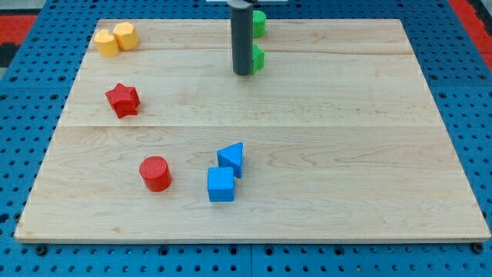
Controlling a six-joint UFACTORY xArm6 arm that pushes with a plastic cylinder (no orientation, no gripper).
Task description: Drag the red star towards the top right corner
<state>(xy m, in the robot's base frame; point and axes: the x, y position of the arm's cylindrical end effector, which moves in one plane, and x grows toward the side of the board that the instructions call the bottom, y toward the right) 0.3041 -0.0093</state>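
The red star (122, 100) lies on the wooden board (346, 154) at the view's left, about a third of the way down. My tip (244, 74) is near the view's top centre, well to the right of the star and apart from it. The tip stands right beside a green block (257, 58), which the rod partly hides. A second green block (258, 23) sits above it at the board's top edge, also partly hidden by the rod.
Two yellow blocks (107, 43) (125, 35) sit touching at the top left corner. A red cylinder (156, 173) stands at the lower left. A blue triangle (231, 158) and a blue cube (221, 185) sit together at the lower middle.
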